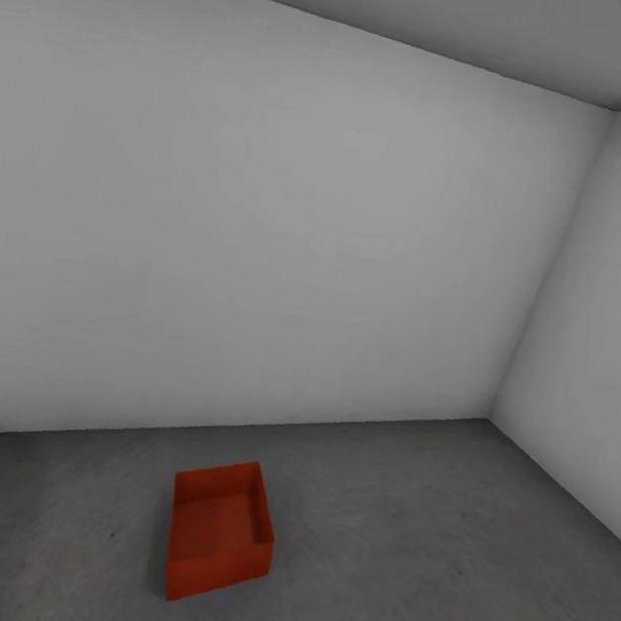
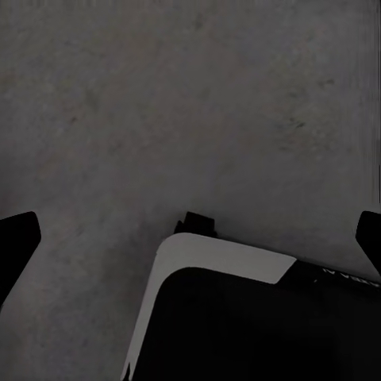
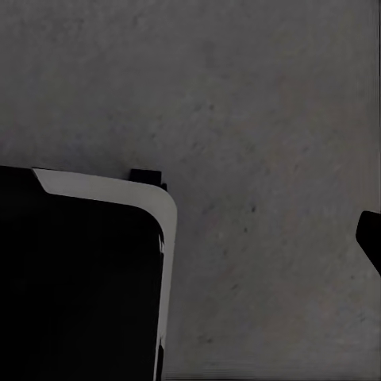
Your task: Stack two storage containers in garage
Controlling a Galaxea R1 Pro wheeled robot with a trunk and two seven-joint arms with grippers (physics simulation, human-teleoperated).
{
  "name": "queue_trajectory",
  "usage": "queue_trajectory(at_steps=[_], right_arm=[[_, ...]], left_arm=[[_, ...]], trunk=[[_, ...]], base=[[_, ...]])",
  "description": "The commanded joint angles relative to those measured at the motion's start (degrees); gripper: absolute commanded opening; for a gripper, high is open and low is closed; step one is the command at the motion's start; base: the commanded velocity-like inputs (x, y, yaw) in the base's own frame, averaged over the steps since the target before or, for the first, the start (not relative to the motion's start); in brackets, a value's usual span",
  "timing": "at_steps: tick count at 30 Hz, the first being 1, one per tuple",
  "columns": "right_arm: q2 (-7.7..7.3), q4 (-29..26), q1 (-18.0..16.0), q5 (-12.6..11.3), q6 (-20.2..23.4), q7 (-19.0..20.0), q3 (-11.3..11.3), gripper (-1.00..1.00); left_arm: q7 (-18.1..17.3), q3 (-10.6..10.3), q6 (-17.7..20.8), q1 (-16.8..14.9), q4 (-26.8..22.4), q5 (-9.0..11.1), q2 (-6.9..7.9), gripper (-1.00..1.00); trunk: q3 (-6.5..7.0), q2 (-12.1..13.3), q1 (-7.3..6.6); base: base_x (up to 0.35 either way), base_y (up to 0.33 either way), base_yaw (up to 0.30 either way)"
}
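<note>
One container down in the garage, the second not yet stacked

An orange-red, thin-walled rectangular storage container (image 1: 219, 527) with no lid sits upright and empty on the dark grey mottled concrete floor (image 1: 431, 560), out in the open a little way from the foot of the plain pale grey wall (image 1: 264, 223) and well apart from the room's corner — so, as I judge it, the first half of the job is done. Nothing rests on top of it, and a second container still has to be brought and set on it. The left gripper (image 2: 190, 238) hangs over bare concrete with its dark fingertips (image 2: 16, 238) spread wide and nothing between them; of the right gripper only one fingertip (image 3: 370, 234) shows over the concrete, so I cannot tell whether it is released or clenched.
</note>
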Motion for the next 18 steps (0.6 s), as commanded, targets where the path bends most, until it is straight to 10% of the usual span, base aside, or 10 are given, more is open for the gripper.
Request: queue_trajectory(at_steps=[1,18], right_arm=[[0.04,0.1,-0.1,-0.3,-0.2,0.0,0.5,1.00],[-0.05,0.1,-0.1,-0.2,-0.2,0.6,0.5,1.00]], left_arm=[[0.0,0.2,-0.2,0.0,0.0,0.1,-0.01,1.00],[0.0,0.3,-0.2,0.0,0.0,0.2,-0.02,1.00]], trunk=[[-0.08,-0.1,0.01],[-0.08,-0.1,0.01]], base=[[0.000,0.000,-0.294],[0.000,0.000,-0.297]])
